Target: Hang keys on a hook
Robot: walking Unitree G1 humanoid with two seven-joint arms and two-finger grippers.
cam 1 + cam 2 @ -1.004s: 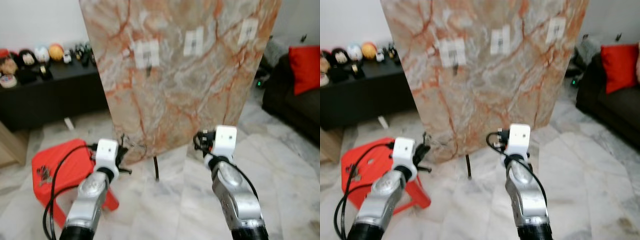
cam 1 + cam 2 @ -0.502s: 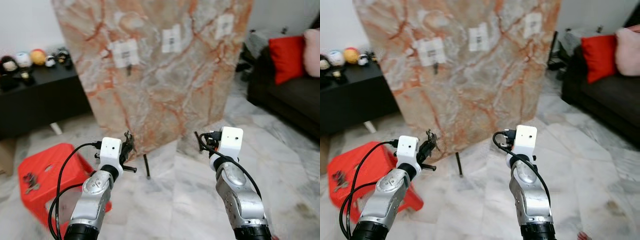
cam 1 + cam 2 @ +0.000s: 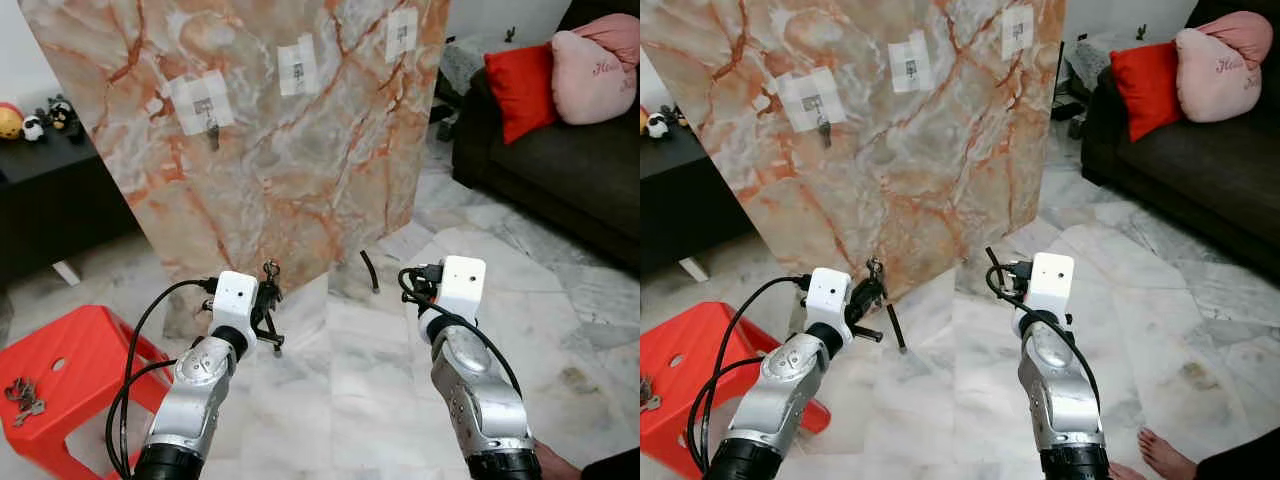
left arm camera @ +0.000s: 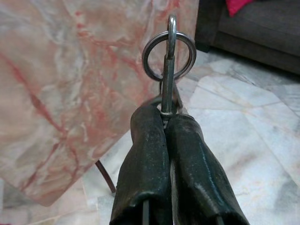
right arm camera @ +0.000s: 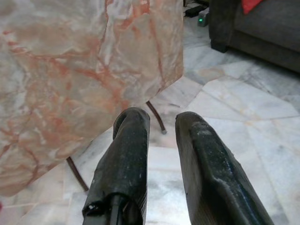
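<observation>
The camera has swung right: the red stool (image 3: pixel 70 385) now sits far left, and more of the sofa (image 3: pixel 560 170) has come into view.

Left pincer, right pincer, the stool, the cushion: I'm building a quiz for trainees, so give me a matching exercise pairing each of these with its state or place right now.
Column one:
1. left pincer
2. right pincer
3. red stool
4. pink cushion

Column two:
A. on the dark sofa
B. open, holding nothing
C. shut on a key ring
D. spare keys lying on top

Pairs: 1-C, 2-B, 3-D, 4-A
</observation>
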